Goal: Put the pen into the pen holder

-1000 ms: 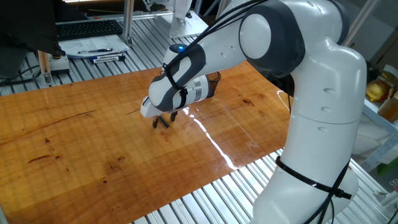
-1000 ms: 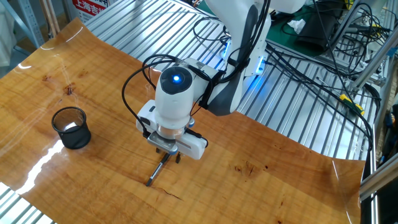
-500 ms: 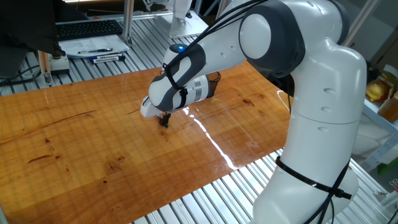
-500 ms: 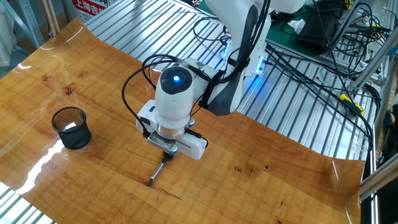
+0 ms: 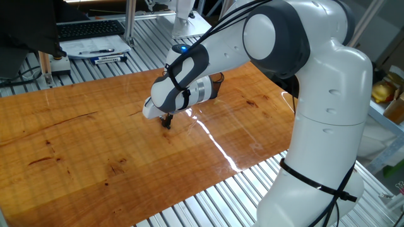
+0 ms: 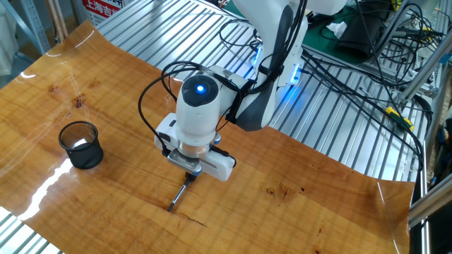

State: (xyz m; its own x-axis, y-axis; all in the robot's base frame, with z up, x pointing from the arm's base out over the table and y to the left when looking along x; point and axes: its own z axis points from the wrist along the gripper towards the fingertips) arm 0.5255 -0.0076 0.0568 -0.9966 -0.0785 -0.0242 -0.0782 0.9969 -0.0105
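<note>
The thin black pen [image 6: 178,197] lies flat on the wooden table, its upper end under my gripper [image 6: 188,176]. My fingers are closed together on that end of the pen, low at the table surface. In one fixed view my gripper [image 5: 166,121] shows with its fingers pinched shut at the wood; the pen itself is hard to make out there. The black wire-mesh pen holder [image 6: 81,144] stands upright on the table, well to the left of my gripper. In one fixed view the arm hides most of it; a bit of mesh rim [image 5: 218,79] may show behind the wrist.
White-and-blue markers [image 5: 108,58] and papers lie on the metal bench beyond the table. A keyboard [image 5: 88,29] is behind them. Cables [image 6: 339,67] run over the metal bench by the robot base. The wooden table [image 6: 296,204] reaches well past my gripper on every side.
My fingers were open astride the pen's end one second ago; they have closed on it since. The arm and the pen have stayed in place.
</note>
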